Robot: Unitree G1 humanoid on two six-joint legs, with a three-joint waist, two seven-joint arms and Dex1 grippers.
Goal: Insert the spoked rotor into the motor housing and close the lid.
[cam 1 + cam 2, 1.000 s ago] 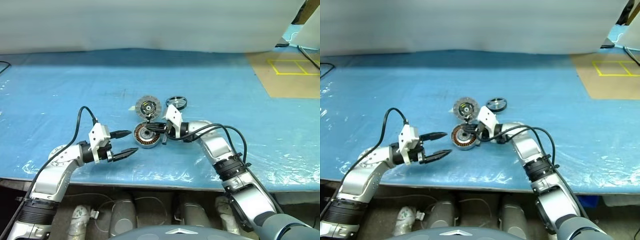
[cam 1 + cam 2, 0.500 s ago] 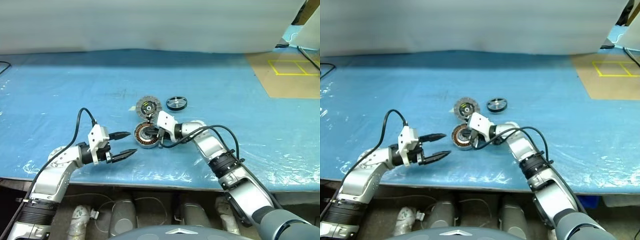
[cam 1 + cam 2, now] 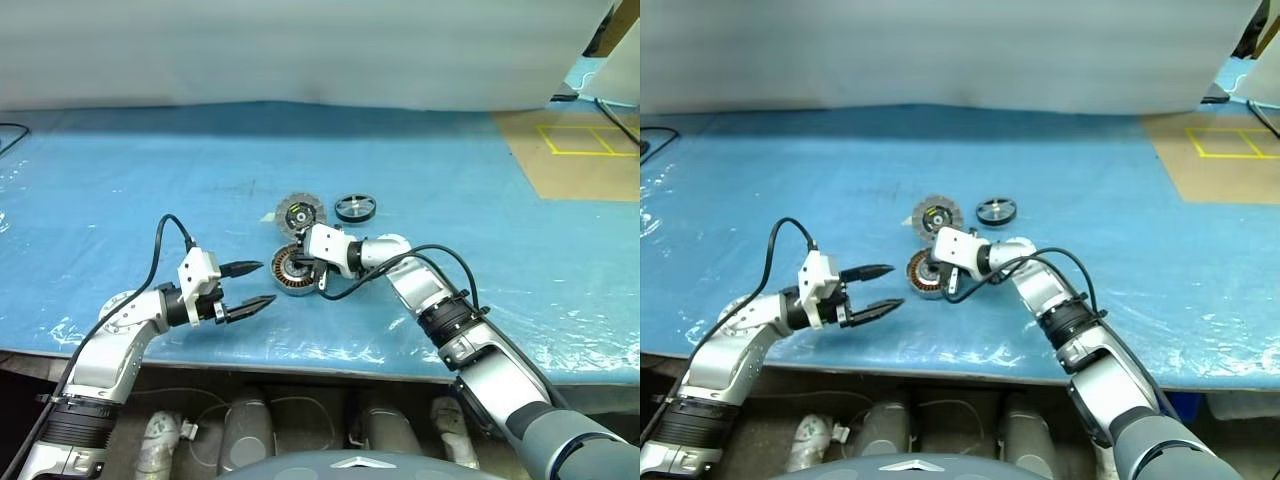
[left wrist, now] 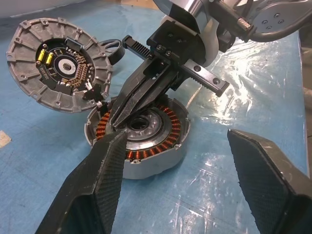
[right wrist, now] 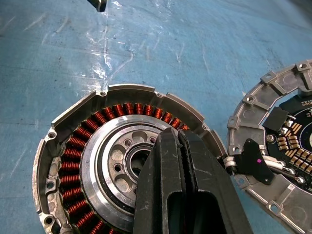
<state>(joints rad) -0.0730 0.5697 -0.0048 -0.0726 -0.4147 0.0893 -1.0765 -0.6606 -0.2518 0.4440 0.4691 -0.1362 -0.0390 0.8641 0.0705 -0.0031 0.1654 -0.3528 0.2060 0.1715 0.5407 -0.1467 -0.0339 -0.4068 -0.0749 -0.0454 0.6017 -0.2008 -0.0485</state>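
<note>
The motor housing (image 3: pixel 297 271) sits on the blue table (image 3: pixel 150 170), a shallow metal cup with a ring of copper windings around a silver hub, and everything else is placed from it here.

The right gripper (image 4: pixel 118 118) comes in from the housing's right side, the forearm stretched across the table, the wrist bent and the tool angled downward. Its two black fingers are pressed flat together into one narrow wedge, holding nothing — the tips lie over the silver hub, close to the centre hole. Whether they touch the metal cannot be told.

The left gripper (image 3: pixel 246 285) hangs to the left of the housing and a little nearer the table's front edge, well short of it. The left arm is bent at the elbow, the tool nearly level and aimed toward the housing. Its fingers (image 4: pixel 105 185) are spread wide with nothing between them; in the left wrist view the housing shows in the gap between them.

The lid (image 3: pixel 299 213) lies just behind the housing, its rim almost against the housing's edge. It is face up — grey ribbed border, dark centre with small electronic parts. A short wire runs from it toward the housing.

The spoked rotor (image 3: pixel 354 208) rests flat on the table behind and to the right of the housing, just beside the lid, apart from both grippers.
</note>
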